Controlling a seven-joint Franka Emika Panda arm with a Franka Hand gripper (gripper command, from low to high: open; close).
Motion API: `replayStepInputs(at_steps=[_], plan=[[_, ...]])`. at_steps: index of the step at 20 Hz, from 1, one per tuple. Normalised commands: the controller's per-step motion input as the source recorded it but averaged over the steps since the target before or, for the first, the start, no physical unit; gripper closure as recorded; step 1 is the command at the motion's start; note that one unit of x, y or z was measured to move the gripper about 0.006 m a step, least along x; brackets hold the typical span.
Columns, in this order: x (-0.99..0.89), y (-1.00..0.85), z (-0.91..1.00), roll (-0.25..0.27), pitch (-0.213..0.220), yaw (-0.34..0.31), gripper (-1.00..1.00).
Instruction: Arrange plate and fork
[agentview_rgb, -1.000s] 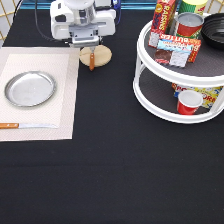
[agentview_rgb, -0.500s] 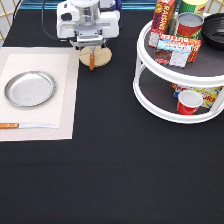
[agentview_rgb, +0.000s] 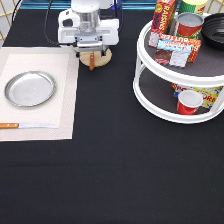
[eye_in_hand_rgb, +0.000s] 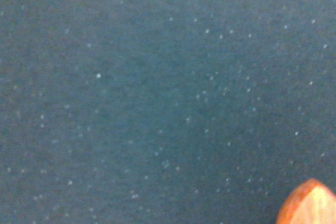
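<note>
The silver plate (agentview_rgb: 30, 88) lies on a beige placemat (agentview_rgb: 66, 107) at the exterior view's left. The fork (agentview_rgb: 91, 62) shows only its brown-orange handle, resting across a round wooden disc (agentview_rgb: 103, 59) near the exterior view's top. My gripper (agentview_rgb: 91, 49) hangs straight over the fork and disc, and its white hand hides the fork's tines. In the wrist view, the rounded end of the fork handle (eye_in_hand_rgb: 309, 204) pokes in at one corner over the dark tablecloth.
A wooden-handled knife (agentview_rgb: 27, 125) lies on the placemat's near edge, below the plate. A white two-tier turntable (agentview_rgb: 150, 95) at the exterior view's right carries cans, boxes and a red cup (agentview_rgb: 188, 101). Black cloth covers the table.
My gripper has come down slightly above the disc. The fork handle, plate and knife have stayed where they were.
</note>
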Motion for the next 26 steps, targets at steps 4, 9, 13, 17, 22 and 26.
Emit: replayStepInputs(at_steps=[4,9,13,17,22,26], plan=[[-0.31,0.01,-0.29,0.000,0.045,-0.008,-1.00],[-0.27,0.05,-0.30,-0.010,0.025,-0.009,-1.00],[-0.05,0.05,-0.01,-0.011,0.021,-0.013,1.00],[0.00,0.00,0.00,0.000,0.018,-0.025,1.00],[0.00,0.00,0.00,-0.013,0.009,-0.051,1.00],[0.00,-0.01,0.01,-0.025,0.007,-0.058,1.00]])
